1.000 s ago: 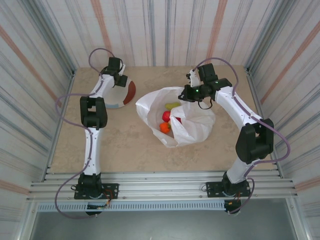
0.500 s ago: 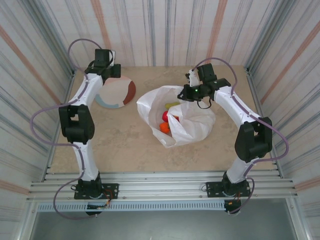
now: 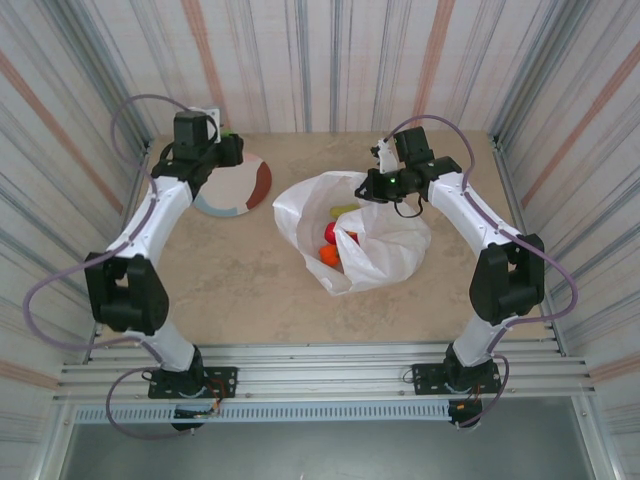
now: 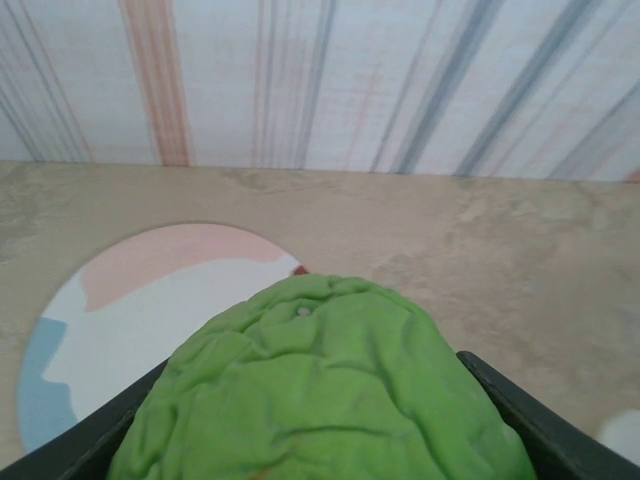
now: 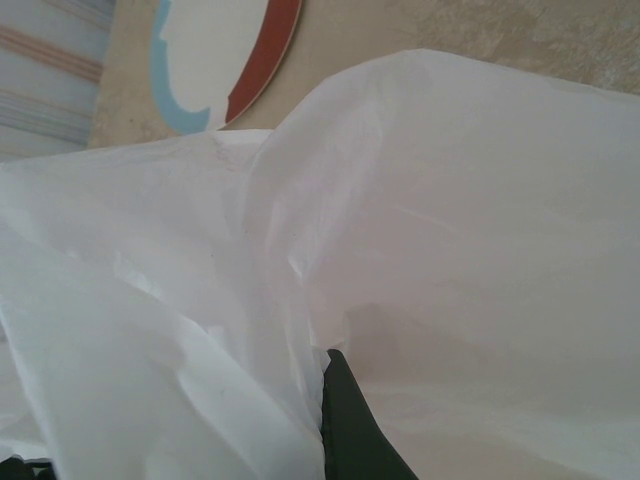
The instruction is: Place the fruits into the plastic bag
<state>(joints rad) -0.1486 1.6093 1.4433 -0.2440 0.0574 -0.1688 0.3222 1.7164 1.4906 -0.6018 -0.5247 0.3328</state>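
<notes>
Red, orange and yellow-green fruits [image 3: 333,232] lie inside the crinkled white plastic bag [image 3: 390,250], its rim pinched by the right end effector [image 3: 372,185]. The left end effector [image 3: 222,148] clamps a wrinkled green round fruit [image 4: 320,390] over the multicoloured round plate [image 3: 245,185], probably the last to bag.

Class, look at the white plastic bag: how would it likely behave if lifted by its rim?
Probably floppy: the plastic bag lies crumpled and drapes in folds from the right gripper pinching its rim. Likely light: it looks thin and translucent. The fruits inside would probably roll and sag it.
</notes>
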